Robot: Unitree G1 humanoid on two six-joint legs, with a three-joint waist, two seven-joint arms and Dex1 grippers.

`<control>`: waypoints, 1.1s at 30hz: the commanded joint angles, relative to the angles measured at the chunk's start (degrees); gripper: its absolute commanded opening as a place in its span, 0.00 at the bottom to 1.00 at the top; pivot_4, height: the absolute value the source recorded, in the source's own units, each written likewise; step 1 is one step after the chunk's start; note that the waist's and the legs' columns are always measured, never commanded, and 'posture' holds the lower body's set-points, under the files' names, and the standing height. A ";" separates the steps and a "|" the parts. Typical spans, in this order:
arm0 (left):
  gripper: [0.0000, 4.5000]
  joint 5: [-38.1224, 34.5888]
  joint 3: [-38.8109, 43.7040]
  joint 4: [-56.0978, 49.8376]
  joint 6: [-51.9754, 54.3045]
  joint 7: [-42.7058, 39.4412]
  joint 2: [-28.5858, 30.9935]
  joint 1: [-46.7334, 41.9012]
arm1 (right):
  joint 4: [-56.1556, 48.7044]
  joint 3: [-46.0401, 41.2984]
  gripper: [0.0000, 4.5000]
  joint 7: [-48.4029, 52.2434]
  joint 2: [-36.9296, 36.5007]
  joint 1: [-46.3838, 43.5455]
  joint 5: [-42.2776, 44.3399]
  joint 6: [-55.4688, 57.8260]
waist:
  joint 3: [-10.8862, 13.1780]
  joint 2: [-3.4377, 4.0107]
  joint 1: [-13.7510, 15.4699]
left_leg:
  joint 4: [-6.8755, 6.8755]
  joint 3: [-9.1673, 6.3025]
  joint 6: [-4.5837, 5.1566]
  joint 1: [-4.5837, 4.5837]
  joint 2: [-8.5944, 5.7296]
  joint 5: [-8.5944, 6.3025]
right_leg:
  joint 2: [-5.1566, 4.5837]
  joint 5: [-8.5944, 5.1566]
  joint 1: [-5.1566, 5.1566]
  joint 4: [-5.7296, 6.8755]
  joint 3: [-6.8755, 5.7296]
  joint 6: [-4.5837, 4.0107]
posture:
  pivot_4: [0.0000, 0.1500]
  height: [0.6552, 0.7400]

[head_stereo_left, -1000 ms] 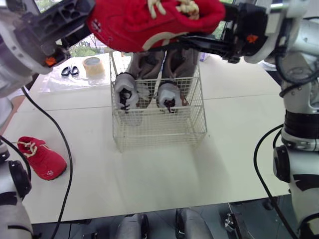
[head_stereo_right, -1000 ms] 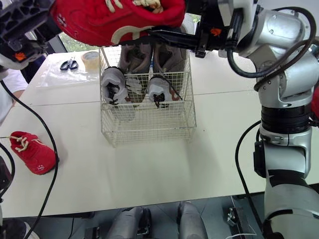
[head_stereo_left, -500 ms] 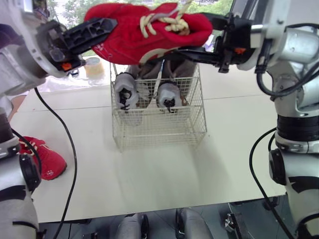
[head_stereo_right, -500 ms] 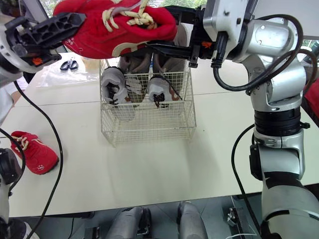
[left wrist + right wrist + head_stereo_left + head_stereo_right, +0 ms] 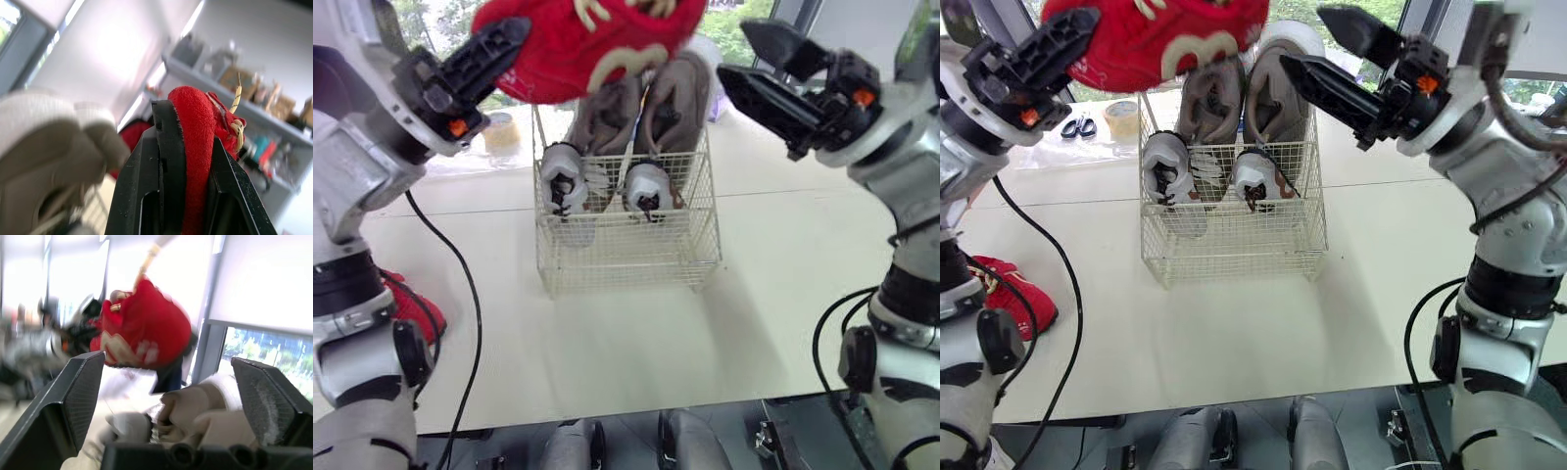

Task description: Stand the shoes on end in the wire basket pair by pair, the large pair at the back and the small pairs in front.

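Head views: the left gripper (image 5: 509,34), fingers clenched on one end of a red shoe (image 5: 597,39), holds it high above the wire basket (image 5: 626,250). The right gripper (image 5: 736,54), fingers spread and empty, hangs above the basket's right side. In the basket a large grey-brown pair (image 5: 646,98) stands at the back and a small grey pair (image 5: 607,186) in front of it; the front row is free. The other red shoe (image 5: 411,304) lies on the desk (image 5: 783,245) left of the basket. Left wrist view: both fingers (image 5: 146,186) pinch red suede. Right wrist view: fingers (image 5: 78,391) apart, the shoe beyond them. Likely hazards: the one-ended grip may let the shoe pivot or slip; on lowering, toe or laces may catch the basket rim or topple the standing pairs. The shoe's white side emblem carries no legible writing.
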 commanded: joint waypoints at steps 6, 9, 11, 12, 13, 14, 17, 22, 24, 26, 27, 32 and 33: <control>0.07 4.86 -1.76 -9.18 -8.20 -0.73 -7.11 1.59 | -9.17 2.83 0.99 -31.62 20.71 1.39 21.55 -7.65 | 0.00 0.02 -0.12 | -0.04 0.02 -0.10 0.03 0.03 0.07 | 0.09 0.02 -0.06 0.07 0.02 -0.04 | 1.00 1.00; 0.07 6.50 -3.00 -9.96 -9.12 -1.69 -8.64 2.07 | -9.95 4.65 0.99 -33.87 22.39 0.49 22.36 -9.68 | -0.02 -0.01 0.07 | -0.01 0.01 -0.07 -0.04 0.00 0.07 | 0.10 0.02 -0.03 0.05 0.01 -0.03 | 1.00 1.00; 0.07 7.05 -3.24 -10.23 -9.55 -2.22 -9.25 2.28 | -10.05 5.47 0.99 -34.63 22.92 0.30 22.65 -10.96 | -0.02 -0.01 -0.02 | 0.00 0.02 0.02 -0.05 -0.02 0.02 | 0.09 0.02 0.01 0.04 0.02 -0.03 | 1.00 1.00; 0.07 7.01 -3.31 -10.55 -9.67 -2.36 -9.56 2.50 | -10.04 5.80 0.99 -34.65 23.14 0.18 22.38 -11.64 | -0.02 -0.01 -0.08 | 0.00 0.02 0.04 -0.05 -0.02 0.01 | 0.09 0.02 0.01 0.03 0.02 -0.03 | 1.00 1.00; 0.07 6.87 -3.34 -10.91 -9.68 -2.56 -9.74 2.79 | -9.99 6.15 0.99 -34.65 23.24 0.04 22.00 -12.22 | -0.02 -0.01 -0.15 | 0.00 0.02 0.05 -0.05 -0.02 0.00 | 0.09 0.02 0.01 0.03 0.02 -0.03 | 1.00 1.00; 0.07 6.50 -3.25 -11.24 -9.82 -2.50 -9.92 3.20 | -9.86 6.40 0.99 -34.57 23.28 -0.14 21.56 -12.90 | -0.02 -0.01 -0.18 | 0.00 0.02 0.06 -0.04 -0.01 0.00 | 0.10 0.02 0.01 0.03 0.02 -0.02 | 1.00 1.00; 0.07 5.94 -3.00 -11.99 -9.90 -2.66 -9.93 4.34 | -9.57 6.98 0.99 -34.42 23.02 -0.41 20.66 -14.47 | -0.02 -0.01 -0.21 | -0.01 0.01 0.05 -0.05 0.02 0.00 | 0.13 0.02 -0.01 0.04 0.02 -0.02 | 1.00 1.00; 0.07 6.45 -3.72 -13.29 -9.26 -3.51 -9.50 6.30 | -8.12 7.76 0.99 -34.09 23.08 -1.71 18.63 -16.79 | -0.02 -0.01 -0.22 | -0.01 0.01 0.05 -0.04 0.02 0.00 | 0.15 0.02 -0.01 0.04 0.02 -0.02 | 1.00 1.00; 0.07 7.06 -4.08 -13.63 -9.30 -3.86 -9.44 6.71 | -7.48 7.72 0.99 -33.56 22.70 -1.85 18.98 -16.83 | -0.02 -0.01 -0.19 | -0.01 0.00 0.05 -0.03 0.03 0.00 | 0.15 0.02 -0.01 0.03 0.02 -0.02 | 1.00 1.00; 0.07 7.21 -4.31 -13.91 -9.16 -4.15 -9.31 7.06 | -7.20 7.73 0.99 -33.22 22.44 -1.94 19.44 -16.76 | -0.02 -0.01 -0.12 | -0.01 -0.01 0.06 -0.04 0.03 0.00 | 0.15 0.02 -0.01 0.03 0.02 -0.02 | 1.00 1.00; 0.07 7.33 -4.40 -13.99 -9.17 -4.15 -9.31 7.24 | -7.14 7.76 0.99 -33.07 22.33 -2.01 19.68 -16.72 | -0.02 -0.01 -0.14 | -0.01 0.00 0.06 -0.04 0.03 0.00 | 0.15 0.02 -0.01 0.03 0.02 -0.02 | 1.00 1.00; 0.07 8.31 -4.65 -13.75 -9.25 -4.88 -9.20 7.46 | -6.88 8.12 0.61 -32.64 22.51 -2.17 20.22 -16.78 | -0.02 -0.01 -0.18 | -0.01 0.00 0.06 -0.04 0.03 0.00 | 0.16 0.02 -0.01 0.03 0.02 -0.02 | 1.00 1.00; 0.07 8.42 -4.58 -13.70 -9.28 -5.00 -9.15 7.58 | -6.95 8.22 0.52 -32.64 22.62 -2.16 20.29 -16.80 | -0.02 -0.01 -0.19 | -0.01 0.00 0.06 -0.04 0.03 0.00 | 0.15 0.02 -0.01 0.03 0.02 -0.02 | 1.00 1.00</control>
